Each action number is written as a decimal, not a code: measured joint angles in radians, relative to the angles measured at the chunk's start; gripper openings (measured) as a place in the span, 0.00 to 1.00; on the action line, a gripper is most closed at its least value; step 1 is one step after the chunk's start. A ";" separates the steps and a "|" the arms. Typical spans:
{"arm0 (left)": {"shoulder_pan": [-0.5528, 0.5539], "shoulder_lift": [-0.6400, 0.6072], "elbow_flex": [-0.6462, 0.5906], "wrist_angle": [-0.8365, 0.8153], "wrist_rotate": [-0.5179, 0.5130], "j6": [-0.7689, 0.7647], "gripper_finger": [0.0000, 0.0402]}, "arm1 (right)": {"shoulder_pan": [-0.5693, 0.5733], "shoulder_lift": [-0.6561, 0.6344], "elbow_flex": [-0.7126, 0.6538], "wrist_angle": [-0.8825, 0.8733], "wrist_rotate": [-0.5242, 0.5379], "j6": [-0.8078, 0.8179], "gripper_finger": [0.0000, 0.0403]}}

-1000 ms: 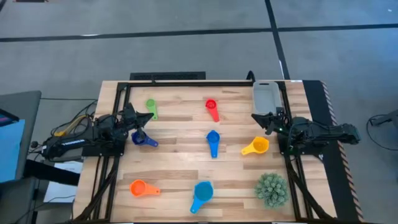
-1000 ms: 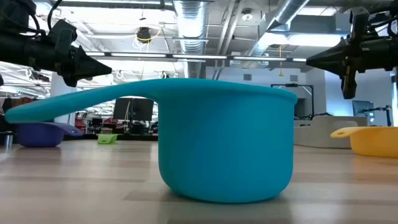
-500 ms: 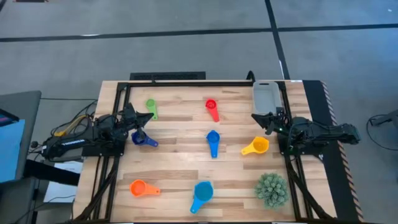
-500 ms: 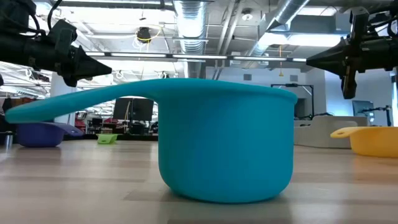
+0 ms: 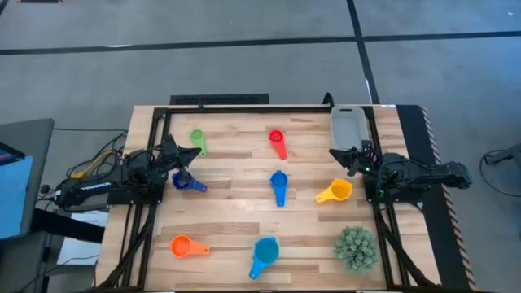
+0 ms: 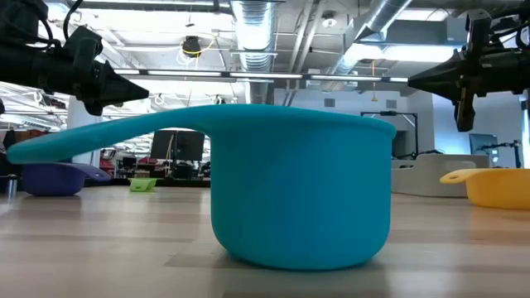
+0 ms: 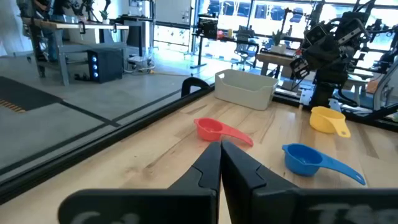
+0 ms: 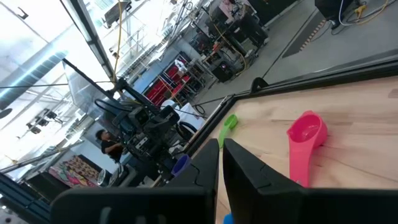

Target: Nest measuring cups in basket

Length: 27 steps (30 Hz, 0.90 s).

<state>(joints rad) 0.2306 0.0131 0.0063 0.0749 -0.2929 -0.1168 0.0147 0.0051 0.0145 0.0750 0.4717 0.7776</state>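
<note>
Seven measuring cups lie apart on the wooden table, each resting on its bowl bottom: green, pink-red, navy, blue, yellow, orange and light blue. The light blue one fills the low view. The pale grey basket stands at the far right corner, with no cup in it. My left gripper hovers shut at the table's left edge, pointing level, between the green and navy cups. My right gripper hovers slightly open at the right edge, just in front of the basket.
A spiky green ball-shaped plant sits at the near right corner. A black frame runs around the table's edges. Bare wood lies between the cups in the table's middle.
</note>
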 joint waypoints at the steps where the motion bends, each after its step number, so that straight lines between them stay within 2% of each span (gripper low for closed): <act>1: 0.000 0.000 0.000 0.000 0.004 -0.034 0.00 | 0.000 0.000 0.000 0.000 0.000 0.000 0.12; 6: 0.000 0.000 0.000 -0.004 0.028 -0.314 0.00 | -0.007 0.000 0.000 0.001 0.000 0.000 0.12; 9: 0.000 0.000 0.000 0.000 -0.029 -0.340 0.00 | -0.011 0.000 0.000 0.003 0.000 0.000 0.12; 14: 0.000 0.000 0.000 0.024 -0.037 -0.404 0.00 | -0.013 0.000 0.000 0.005 0.023 0.000 0.12; 19: 0.000 0.000 0.001 0.090 -0.027 -0.633 0.00 | -0.016 0.000 -0.003 0.045 0.024 0.000 0.12; 23: -0.014 0.007 0.032 0.072 0.056 -0.635 0.00 | -0.037 0.000 -0.003 0.079 0.051 0.026 0.12; 27: -0.046 0.032 0.085 0.048 0.048 -0.650 0.00 | -0.051 0.000 -0.003 0.051 0.053 0.054 0.12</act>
<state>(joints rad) 0.1848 0.0453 0.0908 0.1225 -0.2447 -0.7672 -0.0366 0.0056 0.0116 0.1262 0.5246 0.8312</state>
